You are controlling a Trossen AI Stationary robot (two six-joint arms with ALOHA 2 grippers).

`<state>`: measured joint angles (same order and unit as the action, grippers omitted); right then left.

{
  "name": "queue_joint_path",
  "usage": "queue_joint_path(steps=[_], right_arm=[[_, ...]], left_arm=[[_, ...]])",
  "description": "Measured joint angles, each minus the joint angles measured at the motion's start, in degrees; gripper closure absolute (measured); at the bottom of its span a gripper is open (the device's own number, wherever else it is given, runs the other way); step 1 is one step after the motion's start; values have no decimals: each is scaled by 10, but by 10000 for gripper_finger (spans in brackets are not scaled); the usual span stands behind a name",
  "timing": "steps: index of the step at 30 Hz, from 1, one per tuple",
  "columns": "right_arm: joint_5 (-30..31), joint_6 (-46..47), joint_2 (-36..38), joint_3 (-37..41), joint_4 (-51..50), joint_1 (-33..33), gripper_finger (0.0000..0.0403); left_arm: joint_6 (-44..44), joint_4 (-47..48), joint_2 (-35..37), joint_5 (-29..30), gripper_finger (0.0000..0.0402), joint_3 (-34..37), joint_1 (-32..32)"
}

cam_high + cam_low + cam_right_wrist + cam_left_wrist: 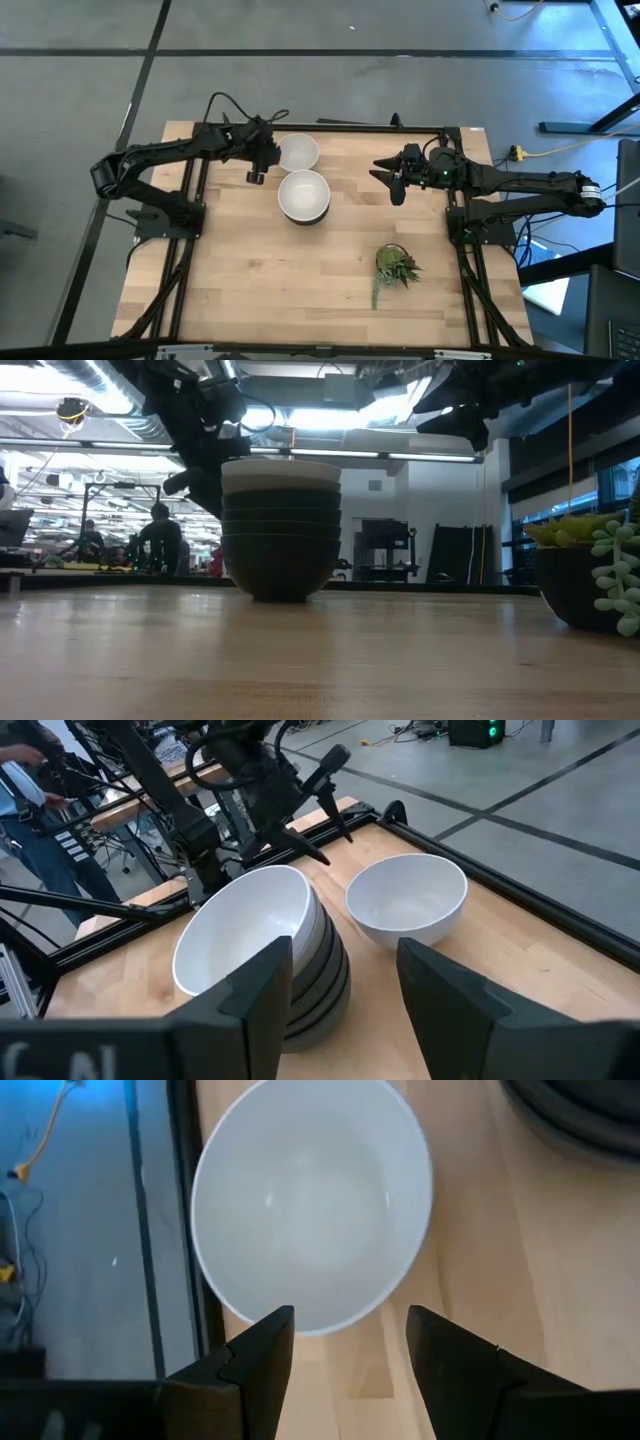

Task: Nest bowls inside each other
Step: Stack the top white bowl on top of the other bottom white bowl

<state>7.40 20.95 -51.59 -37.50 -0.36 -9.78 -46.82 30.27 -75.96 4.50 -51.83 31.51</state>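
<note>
A stack of nested bowls (303,196) stands on its base mid-table, dark bowls below and a white one on top (243,938); it fills the middle of the low view (280,530). A single white bowl (298,152) (310,1200) (405,900) rests upright on the table just beyond the stack, near the far edge. My left gripper (262,165) (345,1340) hovers open beside that bowl, on its left, touching nothing. My right gripper (388,180) (340,990) is open, raised to the right of the stack.
A green plant sprig in a dark pot (395,266) (590,575) sits toward the near right of the table. A black frame rail (380,127) runs along the far edge just behind the single bowl. Bare wood (250,280) lies on the near left.
</note>
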Motion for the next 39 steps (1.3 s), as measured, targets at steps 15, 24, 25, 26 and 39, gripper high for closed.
queue_joint_path(steps=[15,24,25,26,39], right_arm=[[5,0,0,0,-2,-2,219],[5,14,0,0,-15,-2,219],[5,14,0,0,-15,-2,219],[5,14,0,0,-15,-2,219],[5,16,0,0,-15,-2,219]], left_arm=[[-79,-6,-45,-39,212,0,8],[-112,-40,-79,-42,212,0,10],[-114,-44,-82,-42,212,0,10],[-118,-43,-85,-42,212,1,10],[-123,-67,-126,-39,213,1,10]])
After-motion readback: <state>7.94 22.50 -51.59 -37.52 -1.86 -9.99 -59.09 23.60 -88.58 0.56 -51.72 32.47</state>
